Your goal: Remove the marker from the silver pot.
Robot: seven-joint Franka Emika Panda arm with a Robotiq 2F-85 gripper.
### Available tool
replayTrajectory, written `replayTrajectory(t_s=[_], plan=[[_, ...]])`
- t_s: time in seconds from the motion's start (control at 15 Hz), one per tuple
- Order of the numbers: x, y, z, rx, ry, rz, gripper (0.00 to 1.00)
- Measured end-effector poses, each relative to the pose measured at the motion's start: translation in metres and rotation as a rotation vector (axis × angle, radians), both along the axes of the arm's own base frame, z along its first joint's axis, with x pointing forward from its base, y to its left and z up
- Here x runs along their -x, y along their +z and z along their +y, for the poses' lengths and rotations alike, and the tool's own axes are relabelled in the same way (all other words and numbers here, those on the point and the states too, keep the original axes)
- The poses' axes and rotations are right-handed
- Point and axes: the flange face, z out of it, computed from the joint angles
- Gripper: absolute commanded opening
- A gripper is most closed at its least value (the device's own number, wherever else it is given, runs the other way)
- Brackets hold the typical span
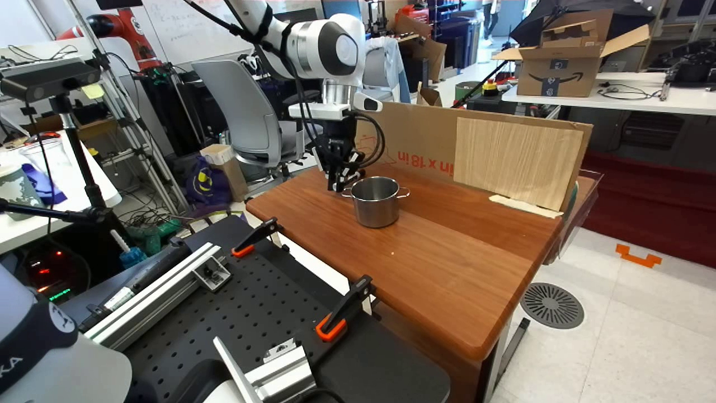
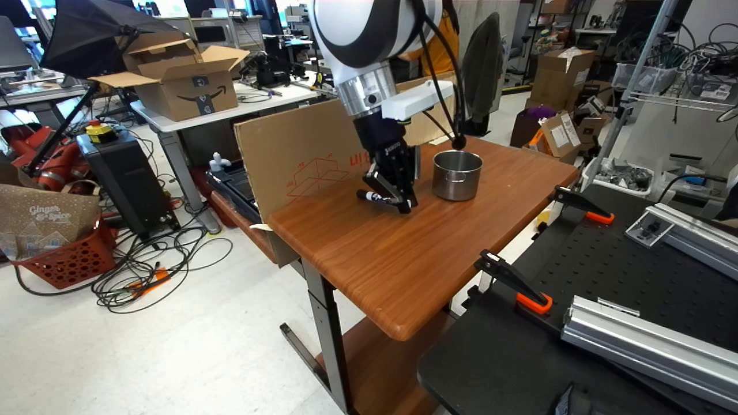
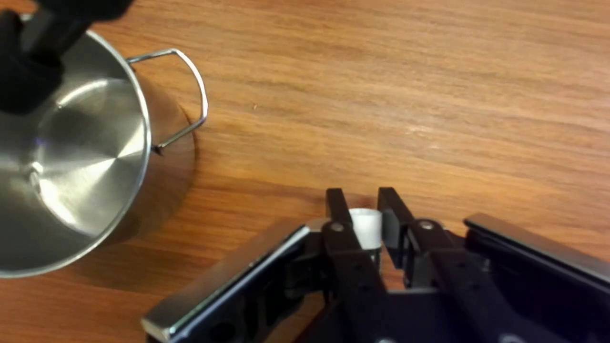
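Note:
The silver pot stands upright on the wooden table, also in an exterior view. In the wrist view the pot is at the left, cut off by the edge, and the visible part of its inside is bare. My gripper is low over the table beside the pot, also in an exterior view. Its fingers are closed around the marker, whose white end shows between them. The dark marker lies nearly level, outside the pot. Whether it touches the table I cannot tell.
A cardboard panel stands along the table's far edge, behind the gripper. Black clamps sit along the near edge beside a black perforated board. A blurred dark part covers some of the pot in the wrist view.

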Motion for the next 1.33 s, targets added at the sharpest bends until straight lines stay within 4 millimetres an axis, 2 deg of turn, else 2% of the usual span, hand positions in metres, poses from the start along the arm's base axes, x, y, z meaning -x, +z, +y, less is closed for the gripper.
replayTrajectory(t_s=[0.07, 0.13, 0.27, 0.67, 1.13, 1.33], plan=[[-0.001, -0.004, 0.0, 0.005, -0.008, 0.002, 0.05], [-0.002, -0.008, 0.0, 0.009, -0.015, 0.004, 0.47], [-0.004, -0.011, 0.001, 0.019, -0.027, 0.005, 0.54], [-0.007, -0.014, -0.001, 0.047, -0.041, 0.002, 0.99], [-0.006, -0.018, 0.005, 0.052, -0.041, 0.003, 1.0], [-0.006, -0.012, 0.01, 0.05, -0.033, -0.005, 1.0]])
